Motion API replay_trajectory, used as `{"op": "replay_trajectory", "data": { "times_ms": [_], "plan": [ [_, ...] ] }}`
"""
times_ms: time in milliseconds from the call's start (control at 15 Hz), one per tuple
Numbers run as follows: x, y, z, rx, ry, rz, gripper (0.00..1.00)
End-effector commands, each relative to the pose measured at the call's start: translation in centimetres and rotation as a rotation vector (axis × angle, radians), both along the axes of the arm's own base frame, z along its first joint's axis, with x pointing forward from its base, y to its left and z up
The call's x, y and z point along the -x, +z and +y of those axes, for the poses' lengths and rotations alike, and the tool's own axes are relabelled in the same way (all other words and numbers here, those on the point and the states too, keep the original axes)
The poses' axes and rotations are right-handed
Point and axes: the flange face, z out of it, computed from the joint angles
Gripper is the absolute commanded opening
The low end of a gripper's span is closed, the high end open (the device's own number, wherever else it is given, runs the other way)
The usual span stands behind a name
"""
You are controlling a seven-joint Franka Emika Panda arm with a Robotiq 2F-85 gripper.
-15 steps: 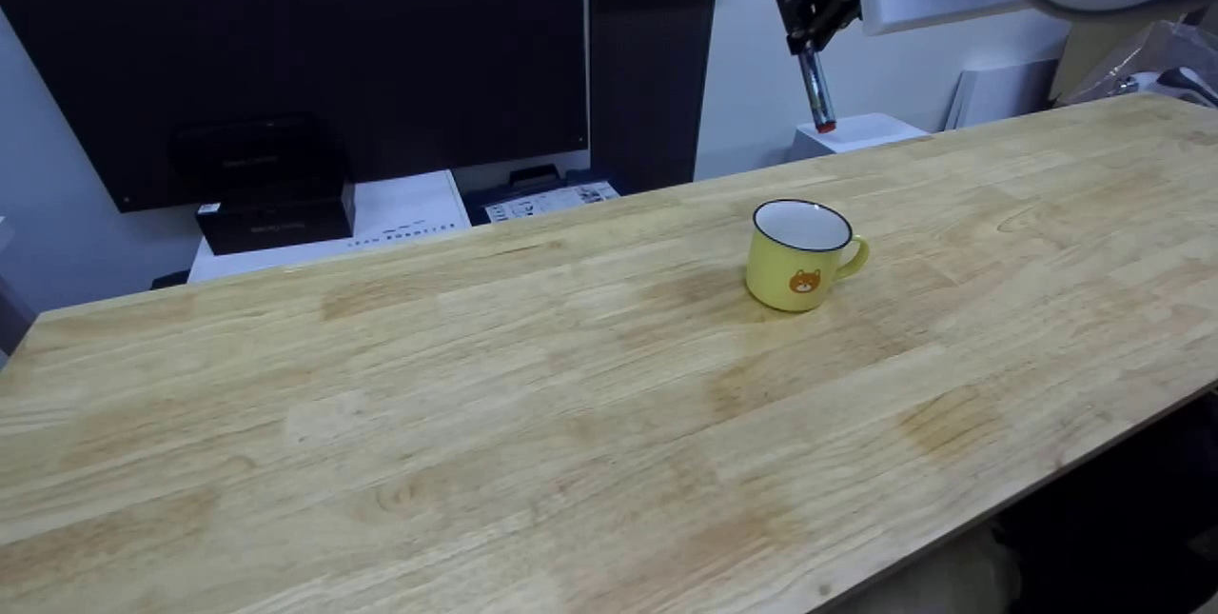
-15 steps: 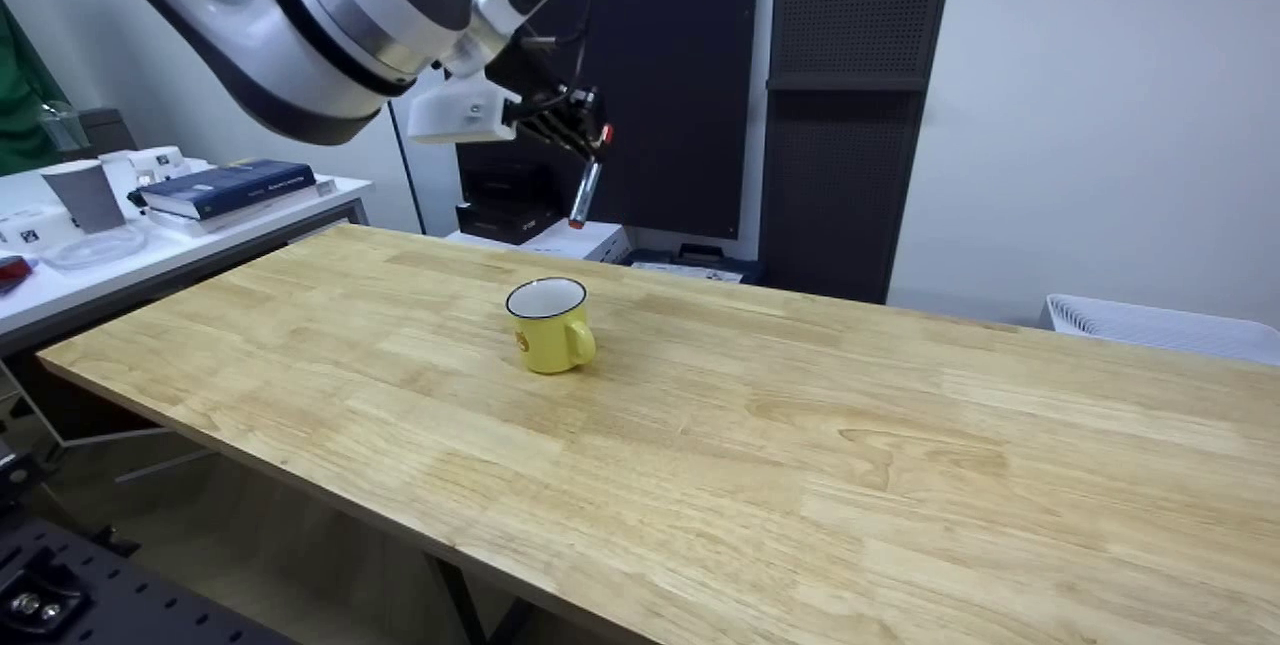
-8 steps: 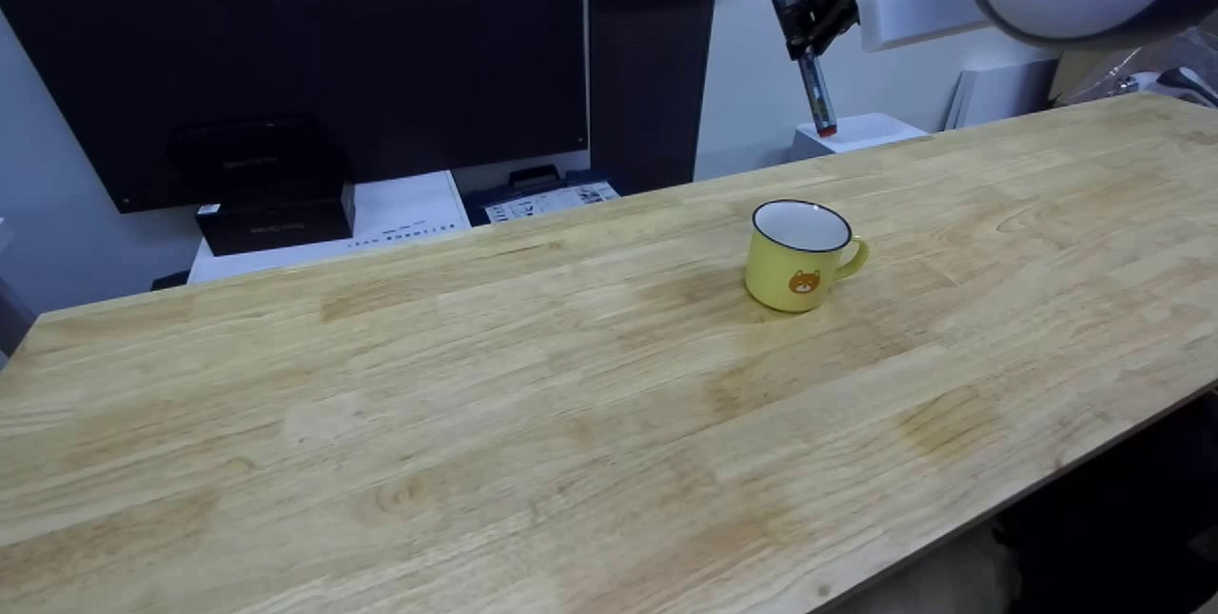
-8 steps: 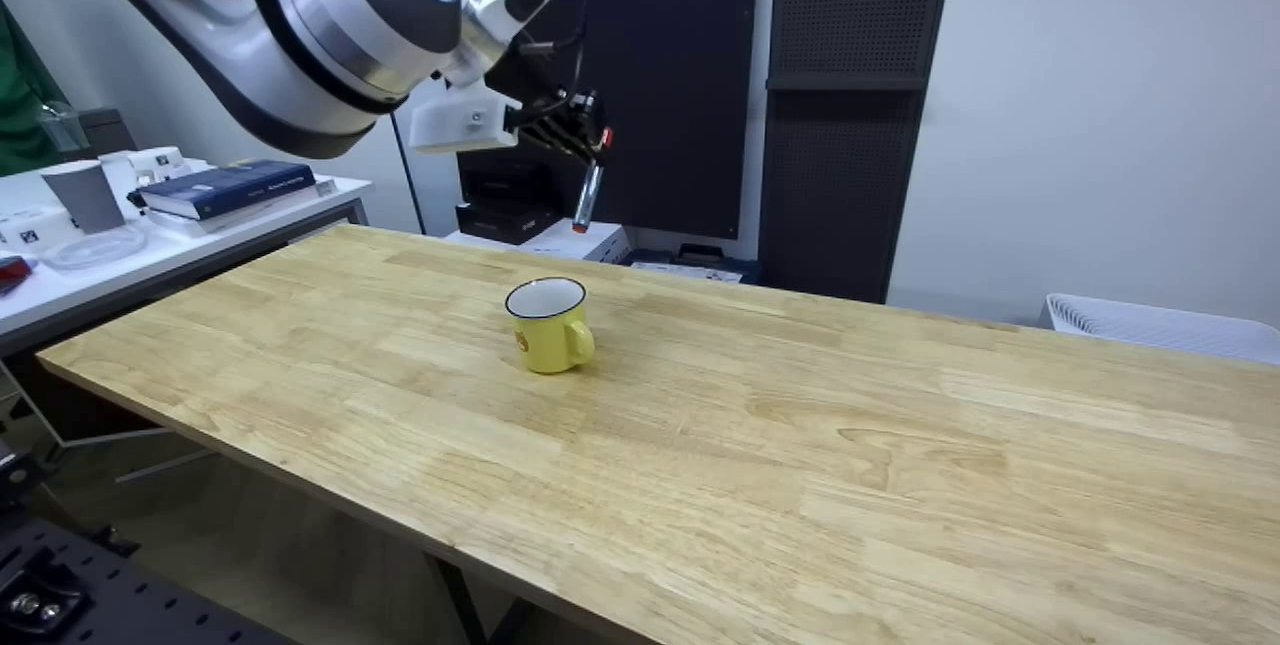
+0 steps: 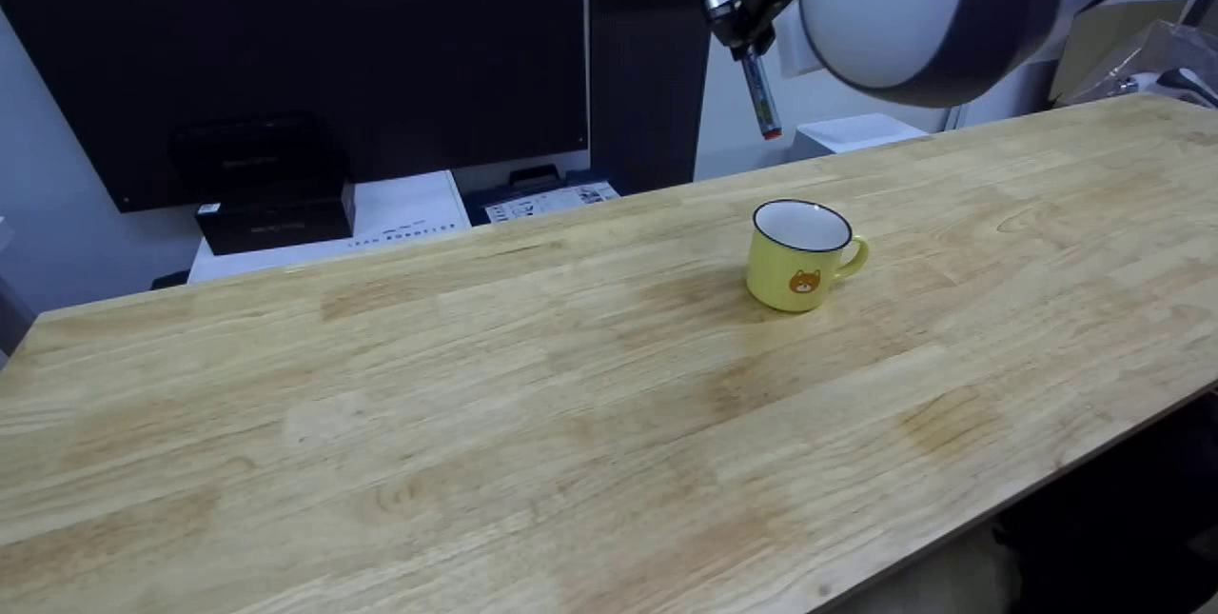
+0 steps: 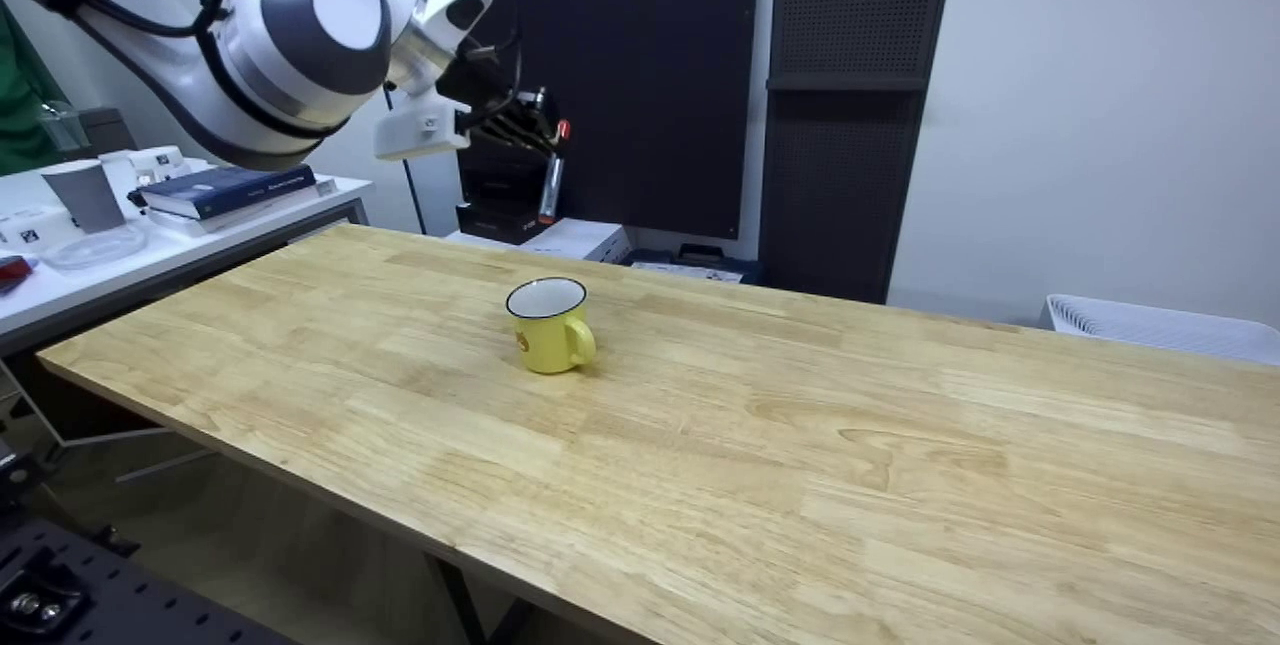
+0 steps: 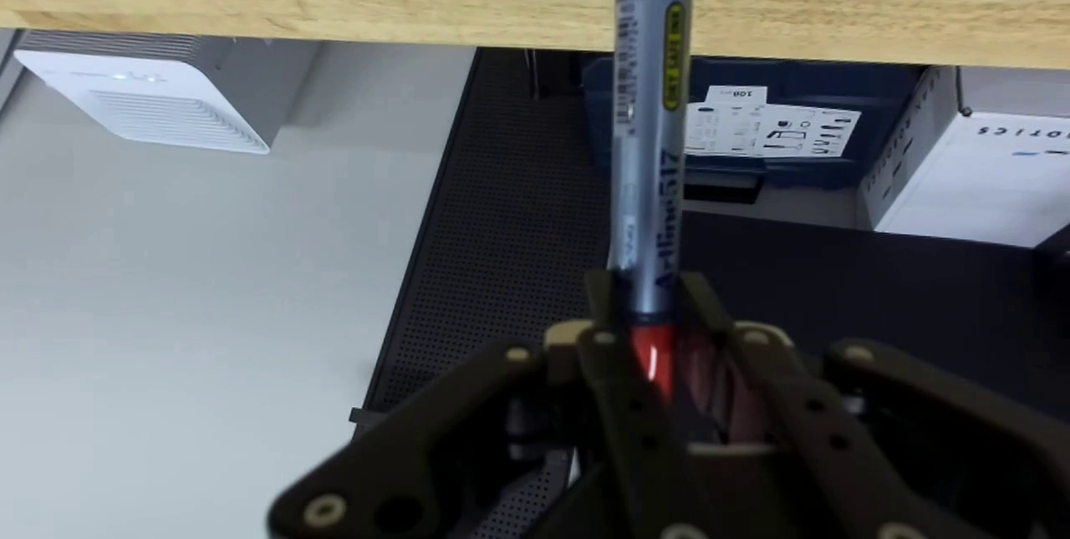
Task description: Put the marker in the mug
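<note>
"What sort of surface is it?"

"A long table [image 5: 476, 405] of pale wood, grain and joined strips showing, browner in patches. In both exterior views the mug [image 5: 795, 262] stands upright on it: yellow, white inside, dark at the rim, an orange animal face on its side."

"And the room?"

"Beyond the far edge [image 6: 800, 300], a big dark board [image 6: 680, 95], a perforated panel [image 6: 850, 155] beside it, then pale wall [image 6: 1080, 145]. Off the table's short end stands a white side table [image 6: 235, 230] with a blue book [image 6: 225, 187] and a grey cup [image 6: 85, 195]. The wrist view has the wood running along the top and a blue case [image 7: 878, 96] showing past the edge."

"And the marker [image 7: 654, 146]?"

"Up in the air. The gripper [image 7: 651, 297] pinches it near one red end; from there the grey barrel slants down to the other."

"Over the wood, or past the edge?"

"That cannot be told. In both exterior views its lower tip shows higher than the mug's rim, and apart from it."

"Room for moving?"

"The mug stands in from both long edges, wood stretching off to either side of it. The near edge [image 6: 300, 480] runs slantwise across an exterior view, and there the white arm [image 6: 320, 35] reaches in from the upper left, well above the tabletop."
</note>
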Motion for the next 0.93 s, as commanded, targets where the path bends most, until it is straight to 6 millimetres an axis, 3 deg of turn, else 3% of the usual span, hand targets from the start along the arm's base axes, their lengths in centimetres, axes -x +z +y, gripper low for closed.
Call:
{"op": "replay_trajectory", "data": {
  "times_ms": [0,267,867],
  "plan": [
    [0.4,-0.2,1.3,-0.014,-0.011,-0.010,0.05],
    [1.3,-0.9,1.4,-0.062,-0.050,-0.001,0.05],
    [2.4,-1.4,-1.0,-0.078,-0.110,0.016,0.05]
  ]
}}
